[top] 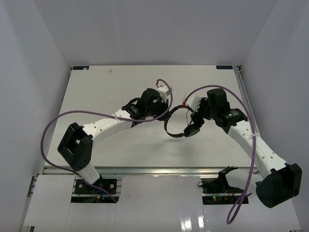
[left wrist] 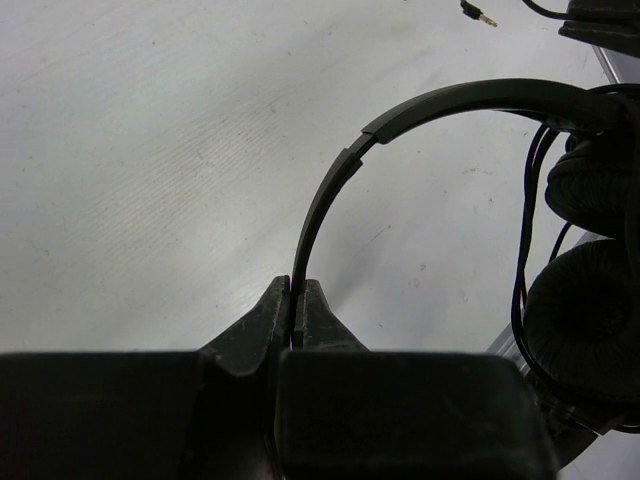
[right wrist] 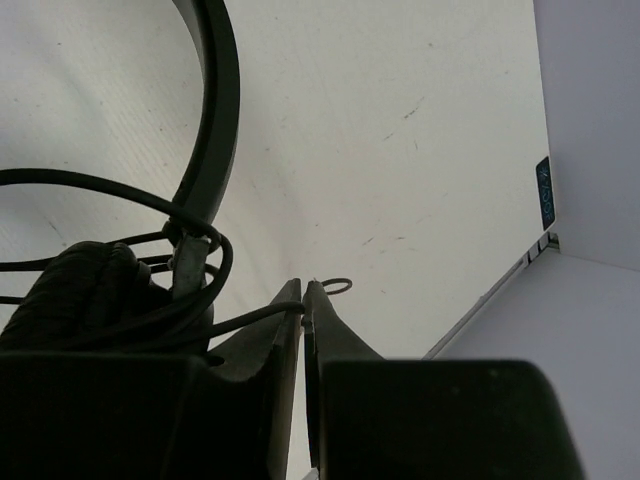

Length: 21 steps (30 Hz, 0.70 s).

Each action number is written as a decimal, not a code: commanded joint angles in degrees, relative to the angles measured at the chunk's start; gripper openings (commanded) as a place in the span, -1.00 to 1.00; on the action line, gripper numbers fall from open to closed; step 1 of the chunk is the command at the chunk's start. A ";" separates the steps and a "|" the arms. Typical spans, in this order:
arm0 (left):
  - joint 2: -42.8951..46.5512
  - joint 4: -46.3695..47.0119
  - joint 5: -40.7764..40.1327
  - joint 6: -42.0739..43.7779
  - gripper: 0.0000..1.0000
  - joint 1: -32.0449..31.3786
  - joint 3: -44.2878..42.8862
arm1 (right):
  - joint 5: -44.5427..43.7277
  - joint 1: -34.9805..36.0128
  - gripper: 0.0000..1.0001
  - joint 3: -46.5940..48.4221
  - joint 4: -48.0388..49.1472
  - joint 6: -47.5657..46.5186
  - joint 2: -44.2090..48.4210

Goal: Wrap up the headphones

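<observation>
The left gripper (left wrist: pixel 298 302) is clenched on the thin curved black headband (left wrist: pixel 420 112) of the small black over-ear headphones (top: pixel 177 131), with the band pinched edge-on between the two fingers. The right gripper (right wrist: pixel 303 303) is clenched on the long thin black cable (right wrist: pixel 100 180), which passes between its fingertips. The headphones sit between the two grippers, over the middle of the flat white table (top: pixel 111 82).

Step in hand, as judged: laying the cable around the headphones.
- The left gripper serves as the anchor. It needs a firm, steady grasp so that the band does not twist.
- The right gripper carries the cable around the metal yoke (right wrist: pixel 188 262) above the round padded earcup (right wrist: pixel 75 295), where several strands lie already.
- Tension should be light and even. A hard pull could drag the band out of the left fingers, while slack would let the laid strands slip off.

Surroundings and obstructions:
- The two earcups (left wrist: pixel 585 330) hang close together in the left wrist view, leaving little room to pass the cable between them.
- The metal jack plug (left wrist: pixel 480 15) hangs in the air beyond the band, and this free end may snag.
- The thick purple robot cable (top: pixel 164 104) arches over the left wrist close to the headband and may foul the wrapping path.
- White walls (top: pixel 34 72) enclose the table on three sides
</observation>
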State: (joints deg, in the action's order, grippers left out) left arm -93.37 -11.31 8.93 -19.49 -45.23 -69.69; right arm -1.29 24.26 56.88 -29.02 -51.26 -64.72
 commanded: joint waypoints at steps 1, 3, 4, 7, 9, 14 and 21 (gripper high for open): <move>6.98 3.31 3.37 -0.81 -1.00 -0.21 1.45 | 13.36 -2.58 -0.85 0.48 1.78 4.52 -0.57; 8.51 3.43 3.38 -0.81 -1.00 -0.21 1.78 | 19.26 -4.46 -0.85 1.32 1.40 6.28 -1.00; 9.14 3.30 3.37 -0.81 -1.00 -0.21 1.81 | 22.14 -5.56 -0.85 2.01 0.99 7.16 -1.27; 10.92 3.01 3.23 -0.81 -1.00 -0.21 1.59 | 31.06 -7.50 -0.85 3.86 -0.08 9.04 -2.83; 12.06 2.11 3.32 -0.61 -1.00 -0.21 1.08 | 37.92 -8.33 -0.85 5.24 -0.93 10.66 -3.87; 13.88 1.21 4.09 -0.86 -1.00 -0.29 0.60 | 46.37 -8.86 -0.85 7.14 -1.18 13.16 -5.71; 14.99 0.38 5.17 -1.04 -1.00 -0.24 -1.17 | 54.74 -9.43 -0.80 8.69 -1.17 15.38 -6.86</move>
State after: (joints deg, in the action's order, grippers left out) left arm -82.66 -13.94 9.69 -19.54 -44.90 -67.23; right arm 44.52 14.75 62.73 -30.04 -38.40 -70.62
